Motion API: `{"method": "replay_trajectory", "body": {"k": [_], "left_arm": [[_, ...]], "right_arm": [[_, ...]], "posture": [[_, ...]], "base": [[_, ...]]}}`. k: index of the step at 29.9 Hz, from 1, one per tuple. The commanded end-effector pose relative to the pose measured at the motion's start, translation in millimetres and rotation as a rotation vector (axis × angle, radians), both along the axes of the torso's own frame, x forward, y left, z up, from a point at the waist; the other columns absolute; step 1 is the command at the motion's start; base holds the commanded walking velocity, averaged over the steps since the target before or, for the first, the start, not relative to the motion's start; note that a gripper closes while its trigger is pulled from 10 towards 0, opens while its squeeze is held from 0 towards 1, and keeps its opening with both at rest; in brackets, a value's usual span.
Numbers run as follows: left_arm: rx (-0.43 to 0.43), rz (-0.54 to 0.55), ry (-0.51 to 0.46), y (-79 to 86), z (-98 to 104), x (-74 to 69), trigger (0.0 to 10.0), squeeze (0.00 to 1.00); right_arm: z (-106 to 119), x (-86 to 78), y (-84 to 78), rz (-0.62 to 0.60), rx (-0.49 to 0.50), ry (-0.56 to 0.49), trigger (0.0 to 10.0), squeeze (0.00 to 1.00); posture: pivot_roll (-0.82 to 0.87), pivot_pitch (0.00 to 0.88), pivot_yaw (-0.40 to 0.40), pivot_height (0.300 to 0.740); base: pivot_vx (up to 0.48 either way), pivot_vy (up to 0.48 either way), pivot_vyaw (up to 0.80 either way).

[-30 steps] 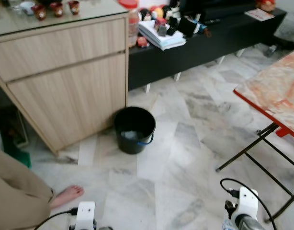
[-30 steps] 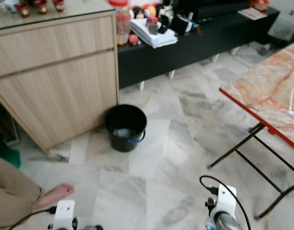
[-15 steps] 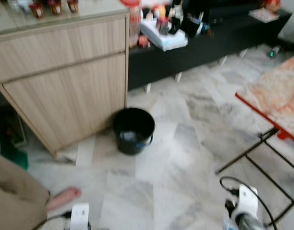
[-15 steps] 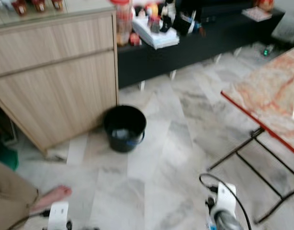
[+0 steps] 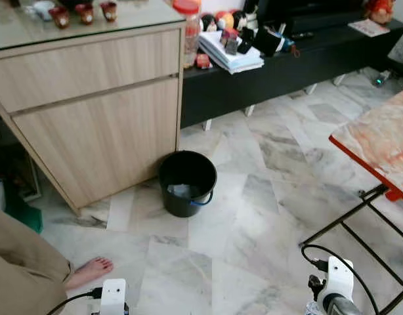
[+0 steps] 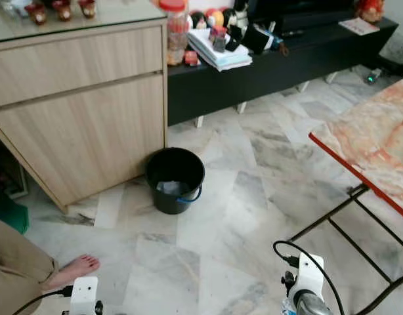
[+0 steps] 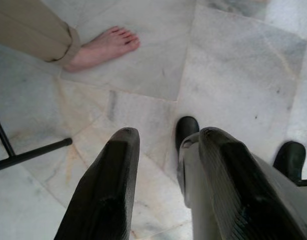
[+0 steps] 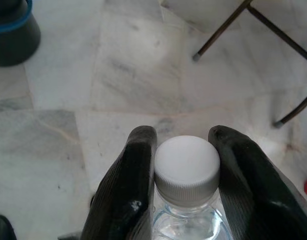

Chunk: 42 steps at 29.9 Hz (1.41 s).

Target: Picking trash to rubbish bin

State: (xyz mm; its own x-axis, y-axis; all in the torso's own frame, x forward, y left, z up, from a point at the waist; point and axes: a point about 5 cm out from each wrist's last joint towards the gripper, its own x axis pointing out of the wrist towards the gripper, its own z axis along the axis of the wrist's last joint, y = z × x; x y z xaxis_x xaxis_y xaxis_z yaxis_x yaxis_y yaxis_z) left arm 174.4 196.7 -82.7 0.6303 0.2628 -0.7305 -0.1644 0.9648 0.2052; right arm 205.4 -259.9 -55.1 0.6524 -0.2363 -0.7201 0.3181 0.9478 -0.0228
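**Right claw clamped on a clear bottle, black bin ahead on marble**

Your right gripper (image 8: 186, 165) has its two long, ribbed black fingers (image 8: 131, 190) pressed against either side of a clear plastic bottle (image 8: 186, 220), just below its cap. The white screw cap (image 8: 186, 166) is round and smooth on top with fine ridges round its skirt, and it sits squarely between the fingertips. Beneath the claw lies pale grey marble floor (image 8: 138, 75) with darker veining and thin grout lines.

The rubbish bin (image 5: 187, 182) stands well ahead of the right claw and off to its left. It is a round, black plastic bucket with a blue handle, and something pale lies at its bottom. It stands just beside the corner of a light wood-grain cabinet (image 5: 96, 111) with a glossy top.

To the right of the claw you see a folding table (image 5: 382, 141) with an orange-veined marble-pattern top, a red edge and thin black tubular legs; two leg ends (image 8: 196, 56) rest on the floor near the claw.

Your left gripper (image 7: 163, 150) hangs low over the floor, its fingers apart with nothing between them. Near it is a person's bare foot (image 7: 101, 47) below a tan trouser cuff (image 7: 38, 32).

Beyond the bin, a long black low bench (image 5: 287, 62) carries stacked papers and small items.
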Motion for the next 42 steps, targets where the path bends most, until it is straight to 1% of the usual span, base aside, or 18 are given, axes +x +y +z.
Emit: {"method": "replay_trajectory", "body": {"k": [1,7,13,17,19,26,27,30,35,38,42], "left_arm": [[-0.004,-0.008,0.035,-3.7,-5,-8.4,10.0,0.00],[-0.002,-0.014,0.036,-3.4,-5,-8.5,10.0,0.00],[0.004,-0.029,0.048,-1.4,-6,-13.0,10.0,0.00],[0.011,-0.059,0.053,-1.3,-7,-14.0,10.0,0.00],[0.014,-0.076,0.052,-1.8,-7,-14.4,10.0,0.00],[0.022,-0.106,0.060,0.1,-7,-16.1,10.0,0.00],[0.024,-0.113,0.060,0.4,-7,-15.6,10.0,0.00],[0.030,-0.122,0.050,0.5,-5,-12.2,10.0,0.00],[0.039,-0.139,0.046,4.2,-3,-7.7,10.0,0.00],[0.040,-0.138,0.051,6.2,-3,-7.4,10.0,0.00],[0.041,-0.137,0.045,5.9,-2,-5.4,10.0,0.00]], "right_arm": [[-2,-6.0,-5.0,-0.022,-0.006,0.012,10.0,0.00],[-1,-4.2,-3.2,-0.020,-0.001,0.006,10.0,0.00],[-4,-8.0,0.0,-0.021,0.000,0.014,10.0,0.00],[-8,-11.2,5.3,-0.017,0.014,0.018,10.0,0.00],[-10,-12.3,10.4,-0.013,0.028,0.019,10.0,0.00],[-14,-14.6,22.2,-0.002,0.057,0.031,10.0,0.00],[-16,-15.5,26.1,0.008,0.066,0.037,10.0,0.00],[-18,-16.4,30.5,0.008,0.077,0.040,10.0,0.00],[-19,-16.4,34.6,0.005,0.087,0.037,10.0,0.00],[-18,-15.7,35.7,-0.001,0.102,0.023,10.0,0.00],[-18,-15.7,34.7,0.009,0.086,0.015,10.0,0.00]], "posture": [[0.07,0.150,-0.138,0.740],[0.06,0.153,-0.133,0.740],[0.07,0.152,-0.110,0.740],[0.08,0.157,-0.091,0.740],[0.08,0.166,-0.070,0.740],[0.09,0.176,-0.045,0.740],[0.10,0.178,-0.036,0.740],[0.10,0.183,-0.029,0.740],[0.10,0.182,-0.014,0.740],[0.11,0.183,-0.015,0.740],[0.11,0.185,-0.017,0.740]], "base": [[0.296,0.000,0.00],[0.296,0.000,-0.65],[0.299,0.000,0.00],[0.298,0.000,0.00],[0.298,0.000,0.00],[0.298,0.000,0.00],[0.300,0.000,0.00],[0.299,0.000,0.00],[0.299,0.000,0.00],[0.296,0.000,0.00],[0.298,0.000,0.00]]}}
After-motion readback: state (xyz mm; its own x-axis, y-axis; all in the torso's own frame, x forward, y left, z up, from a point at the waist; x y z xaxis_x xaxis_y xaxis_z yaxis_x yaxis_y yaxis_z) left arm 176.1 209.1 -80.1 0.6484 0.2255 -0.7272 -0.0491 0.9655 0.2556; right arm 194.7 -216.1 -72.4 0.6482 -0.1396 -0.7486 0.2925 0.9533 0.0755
